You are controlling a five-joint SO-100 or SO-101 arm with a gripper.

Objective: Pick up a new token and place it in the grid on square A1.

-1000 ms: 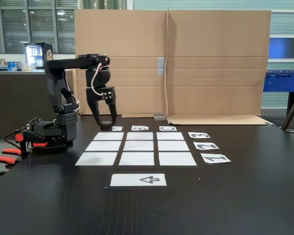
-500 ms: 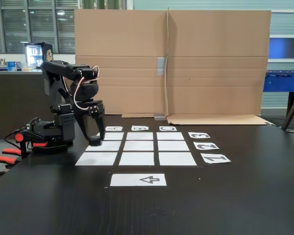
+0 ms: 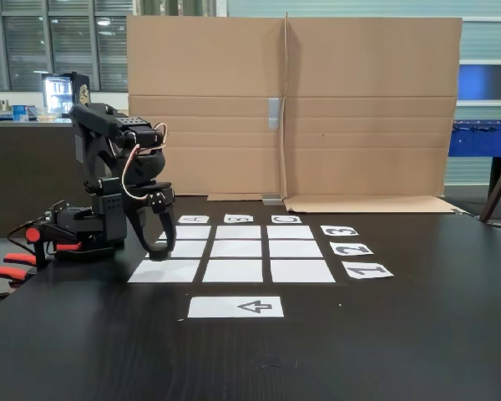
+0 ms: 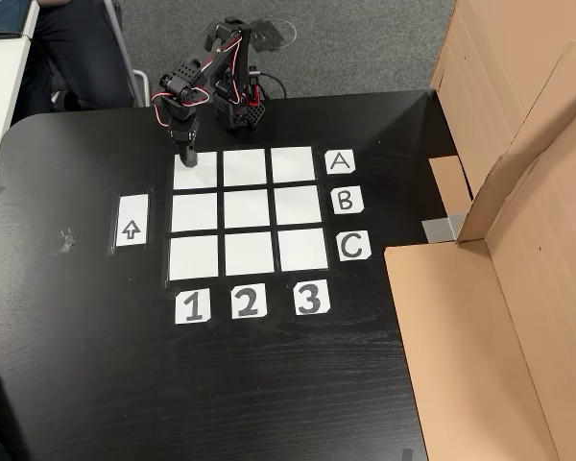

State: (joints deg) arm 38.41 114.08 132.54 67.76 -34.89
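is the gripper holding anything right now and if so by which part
Cannot be told: the gripper is down at square A1, but no token is distinguishable between its dark fingers.

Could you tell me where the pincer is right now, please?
In the other view the pincer points down over square A1, the grid's top-left cell, level with the A label.

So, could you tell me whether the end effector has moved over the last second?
Yes: the end effector came forward from beside the A label to square A1.
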